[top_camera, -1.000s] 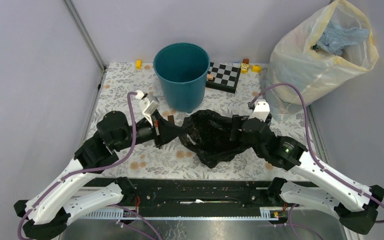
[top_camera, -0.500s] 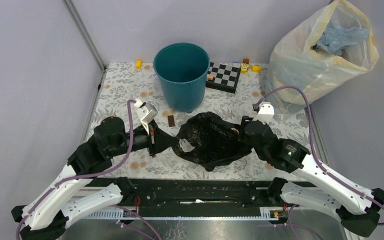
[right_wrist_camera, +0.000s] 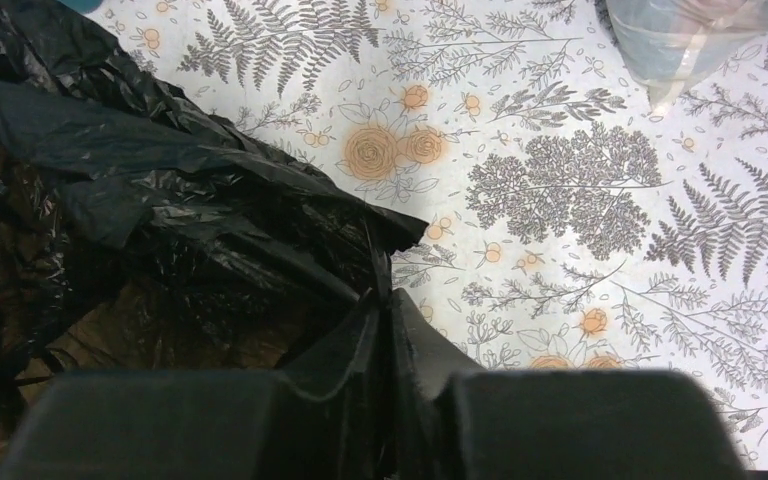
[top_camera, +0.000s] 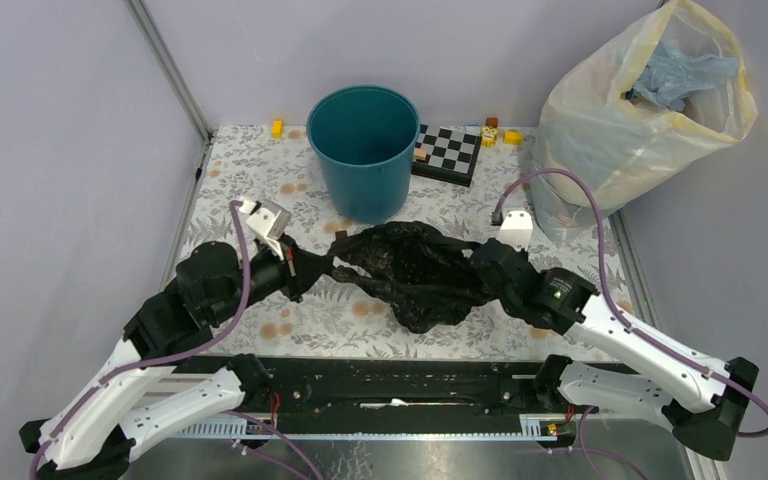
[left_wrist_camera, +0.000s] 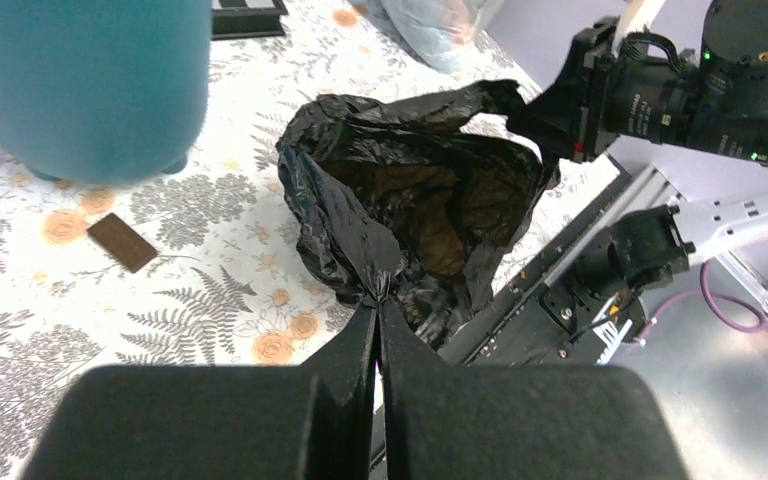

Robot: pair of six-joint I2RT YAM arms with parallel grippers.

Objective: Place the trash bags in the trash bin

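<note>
A wrinkled black trash bag (top_camera: 410, 275) is stretched between both arms over the floral table, its mouth gaping open in the left wrist view (left_wrist_camera: 415, 190). My left gripper (top_camera: 312, 270) is shut on the bag's left edge, the film pinched at its fingertips (left_wrist_camera: 378, 300). My right gripper (top_camera: 478, 268) is shut on the bag's right edge, black film caught between its jaws (right_wrist_camera: 382, 295). The teal trash bin (top_camera: 363, 150) stands upright just behind the bag, also at the top left of the left wrist view (left_wrist_camera: 80, 80).
A large translucent sack (top_camera: 640, 115) with blue contents sits at the back right. A checkerboard (top_camera: 448, 152) and small yellow blocks (top_camera: 512, 137) lie behind the bin. A small brown tile (left_wrist_camera: 122, 242) lies on the cloth left of the bag.
The right gripper has gone from open to shut on the bag's right edge. The left arm has pulled leftward, and the bag is now drawn out wider between the two grippers.
</note>
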